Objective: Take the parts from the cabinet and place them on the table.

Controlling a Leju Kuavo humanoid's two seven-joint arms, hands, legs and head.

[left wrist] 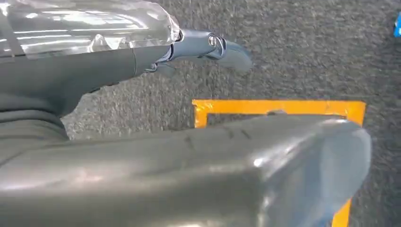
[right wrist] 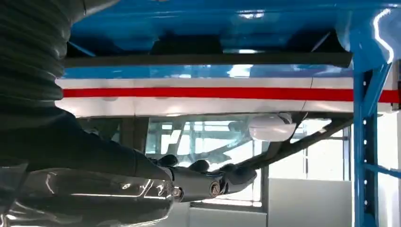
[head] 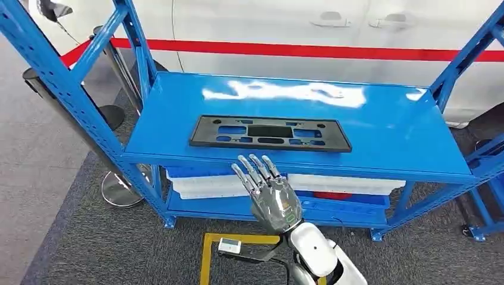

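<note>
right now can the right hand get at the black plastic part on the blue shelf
Probably yes: the right hand is open at the shelf's front edge, and nothing lies between it and the black part.

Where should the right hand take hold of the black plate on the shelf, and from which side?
Probably the near long edge of the black plate, approached from the robot's side. It lies flat on the blue shelf, long side facing the robot, and looks thin, with cutouts a finger might hook. The right hand is raised in front of that edge, fingers apart and holding nothing.
</note>
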